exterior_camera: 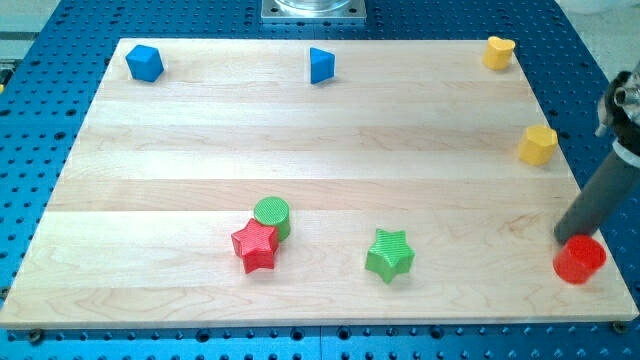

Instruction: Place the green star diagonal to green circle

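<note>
Green star (389, 254) sits near board's bottom edge, right of center. Green circle (272, 215) well apart to view's left, touching red star (255, 246). My tip (566, 237) at bottom-right corner, touching red cylinder (580, 259); no jaws, just rod.

8 blocks on the board (320, 150), 2 per colour. 2 blue: a cube (144, 62) at 10 o'clock, a wedge-like block (320, 65) at 12. 2 yellow: 1 (498, 51) at 1 o'clock, 1 (537, 145) at 3. 2 green: green circle (271, 213), green star (389, 254), both near 6. 2 red: a star (255, 245) at 7, a cylinder (579, 259) at 4. 1 rod, 1 tip (566, 238).
</note>
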